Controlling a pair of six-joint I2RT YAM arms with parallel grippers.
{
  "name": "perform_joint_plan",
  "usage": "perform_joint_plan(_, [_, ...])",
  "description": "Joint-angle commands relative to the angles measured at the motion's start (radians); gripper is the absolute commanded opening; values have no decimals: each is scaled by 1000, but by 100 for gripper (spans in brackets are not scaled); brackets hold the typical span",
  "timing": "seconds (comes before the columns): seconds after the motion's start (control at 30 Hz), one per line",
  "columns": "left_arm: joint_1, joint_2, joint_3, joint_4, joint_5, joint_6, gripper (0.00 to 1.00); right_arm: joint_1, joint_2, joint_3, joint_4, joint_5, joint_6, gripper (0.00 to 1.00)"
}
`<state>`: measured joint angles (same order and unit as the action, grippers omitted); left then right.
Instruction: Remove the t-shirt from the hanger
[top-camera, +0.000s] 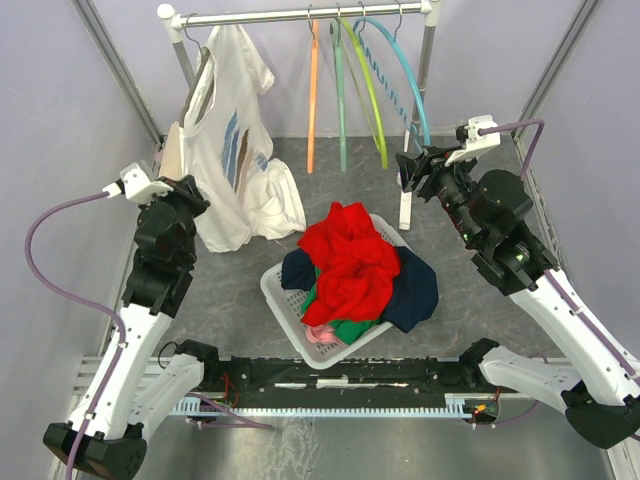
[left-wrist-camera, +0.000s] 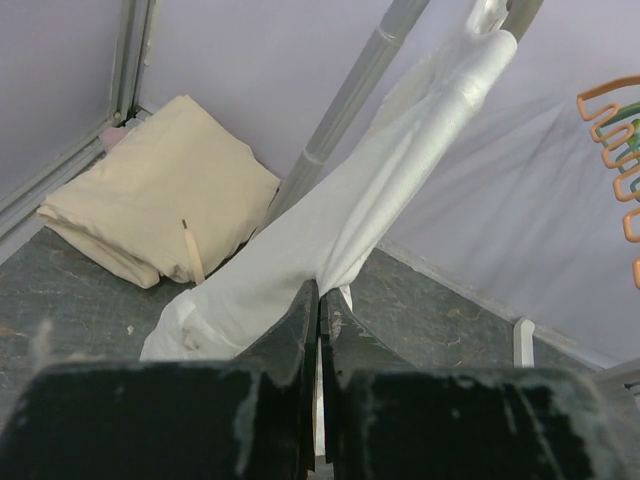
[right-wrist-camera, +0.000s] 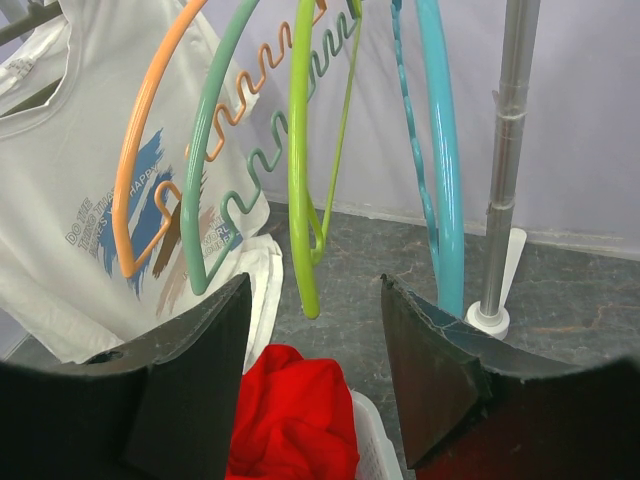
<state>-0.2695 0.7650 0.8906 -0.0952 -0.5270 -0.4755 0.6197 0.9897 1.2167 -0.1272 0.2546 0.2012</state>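
A white t-shirt with a blue and brown print hangs on a hanger at the left end of the rail. Its lower part bunches on the floor. My left gripper is beside its left edge, shut on a fold of it. In the left wrist view the t-shirt runs taut from the top right down into the left gripper. My right gripper is open and holds nothing, right of the shirt. In the right wrist view the right gripper faces the bare hangers, with the t-shirt at the left.
Bare orange, green, lime and teal hangers hang on the rail. A white basket with red and dark clothes stands mid-floor. A folded cream cloth lies by the rack's left pole.
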Motion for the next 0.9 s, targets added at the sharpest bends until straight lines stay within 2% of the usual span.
perform_joint_plan(0.0, [4, -21, -15, 70, -40, -50, 3, -3, -4, 6, 47, 0, -1, 62])
perform_joint_plan(0.5, [4, -61, -71, 103, -84, -92, 3, -3, -1, 5, 49, 0, -1, 62])
perform_joint_plan(0.87, [3, -20, -68, 106, -65, -100, 3, -3, -1, 4, 49, 3, -3, 62])
